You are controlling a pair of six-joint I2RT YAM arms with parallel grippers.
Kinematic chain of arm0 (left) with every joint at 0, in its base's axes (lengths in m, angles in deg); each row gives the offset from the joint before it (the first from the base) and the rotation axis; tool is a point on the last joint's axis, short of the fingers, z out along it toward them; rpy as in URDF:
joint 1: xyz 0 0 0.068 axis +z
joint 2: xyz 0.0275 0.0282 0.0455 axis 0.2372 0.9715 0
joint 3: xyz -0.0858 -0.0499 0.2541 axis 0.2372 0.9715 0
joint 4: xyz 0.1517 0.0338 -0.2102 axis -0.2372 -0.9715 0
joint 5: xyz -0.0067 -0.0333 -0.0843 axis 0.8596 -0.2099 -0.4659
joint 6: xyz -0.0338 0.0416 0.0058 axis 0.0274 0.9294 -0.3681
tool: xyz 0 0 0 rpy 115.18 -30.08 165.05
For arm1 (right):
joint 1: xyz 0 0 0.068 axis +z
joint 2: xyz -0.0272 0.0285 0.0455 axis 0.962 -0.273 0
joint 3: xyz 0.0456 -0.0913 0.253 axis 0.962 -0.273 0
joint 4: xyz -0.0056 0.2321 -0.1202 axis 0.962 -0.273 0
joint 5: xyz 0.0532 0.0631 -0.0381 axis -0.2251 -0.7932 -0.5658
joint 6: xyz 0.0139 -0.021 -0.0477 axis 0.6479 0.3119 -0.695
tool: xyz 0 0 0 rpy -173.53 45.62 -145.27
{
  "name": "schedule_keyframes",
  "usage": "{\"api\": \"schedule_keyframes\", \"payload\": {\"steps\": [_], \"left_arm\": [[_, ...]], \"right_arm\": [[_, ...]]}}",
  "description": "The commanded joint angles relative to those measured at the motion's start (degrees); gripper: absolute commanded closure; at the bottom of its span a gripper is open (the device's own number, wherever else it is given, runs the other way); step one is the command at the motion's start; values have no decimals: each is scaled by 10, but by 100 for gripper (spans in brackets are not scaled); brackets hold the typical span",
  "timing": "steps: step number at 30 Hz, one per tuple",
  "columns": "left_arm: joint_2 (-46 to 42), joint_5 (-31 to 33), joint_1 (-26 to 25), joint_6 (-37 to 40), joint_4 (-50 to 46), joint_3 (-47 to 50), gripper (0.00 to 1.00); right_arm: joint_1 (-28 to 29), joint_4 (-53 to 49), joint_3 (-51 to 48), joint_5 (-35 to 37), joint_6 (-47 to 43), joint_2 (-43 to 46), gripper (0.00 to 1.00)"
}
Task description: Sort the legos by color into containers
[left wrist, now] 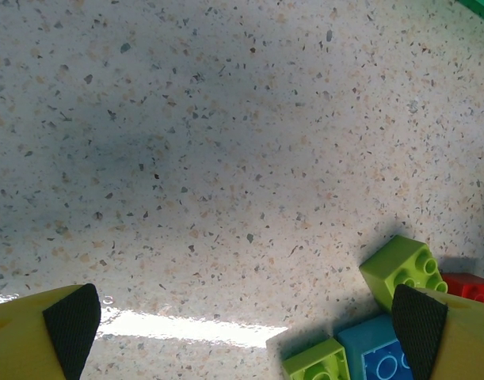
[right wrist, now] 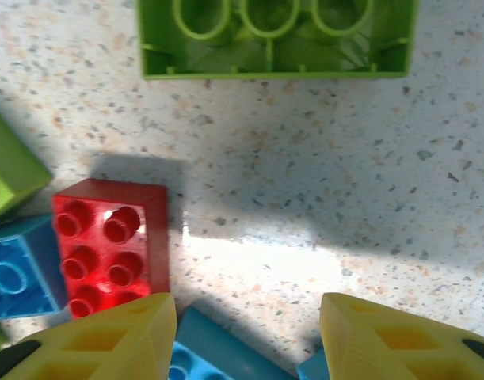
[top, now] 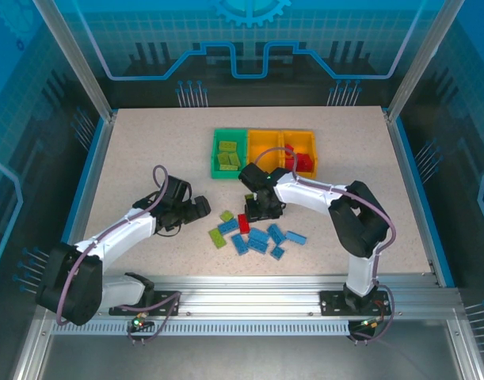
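Observation:
Loose legos (top: 257, 235) in blue, lime green and red lie in a cluster at mid-table. The containers stand behind them: a green bin (top: 228, 153) holding green bricks, an orange-yellow bin (top: 264, 146), and another (top: 301, 150) holding red bricks. My right gripper (right wrist: 249, 332) is open just above the table, with bare table and a blue brick's edge (right wrist: 218, 352) between its fingers. A red brick (right wrist: 111, 245) lies just outside its left finger, and an upturned green brick (right wrist: 273, 36) lies ahead. My left gripper (left wrist: 243, 328) is wide open over bare table, holding nothing.
In the left wrist view, green bricks (left wrist: 402, 269), a blue brick (left wrist: 376, 352) and a red one (left wrist: 471, 286) lie by the right finger. Raised blue rails (top: 412, 190) border the table's sides. In the top view, the left gripper (top: 199, 208) sits left of the pile.

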Motion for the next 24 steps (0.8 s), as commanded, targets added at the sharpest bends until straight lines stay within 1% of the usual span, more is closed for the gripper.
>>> {"api": "schedule_keyframes", "payload": {"steps": [1,9,17,24], "left_arm": [[-15,6,5,-9,-7,10,1],[-16,4,5,-11,-6,11,1],[-21,7,5,-10,-8,15,1],[-22,7,5,-11,-6,15,1]], "right_arm": [[11,14,-11,-16,8,16,47],[23,19,12,-39,3,-26,45],[14,-7,20,-16,6,-54,48],[-14,-12,3,2,-1,-26,49]]}}
